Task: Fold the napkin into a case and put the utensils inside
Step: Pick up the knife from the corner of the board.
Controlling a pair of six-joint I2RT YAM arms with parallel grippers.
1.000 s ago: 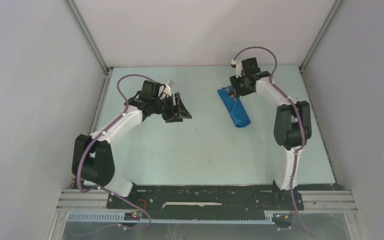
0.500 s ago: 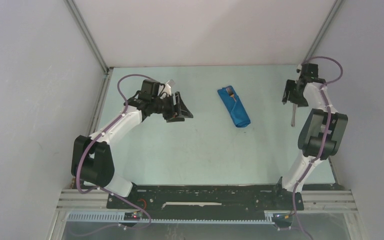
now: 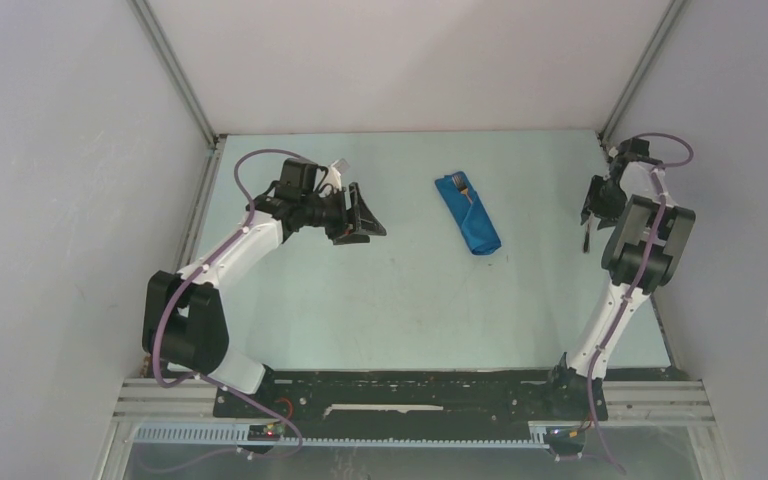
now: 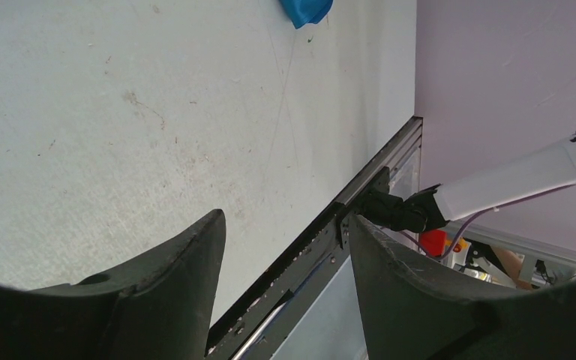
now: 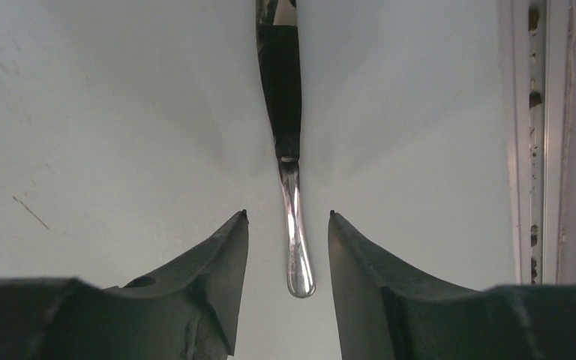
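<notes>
Pickup step: R gripper (image 5: 286, 216) has jaws apart, nothing clamped yet, straddling the silvery near tip of the utensil (image 5: 283, 90) w/ a gap each side. Dark part of it runs straight ahead of the claw, flat on the table (image 5: 105, 112). To do it well: go down till pads nearly touch the table, keep shaft centred, close slow, since thin metal prob. slips or pivots. Case (image 3: 468, 213) lies well apart, off the claw's left. L gripper (image 4: 286, 216) apart, empty.
</notes>
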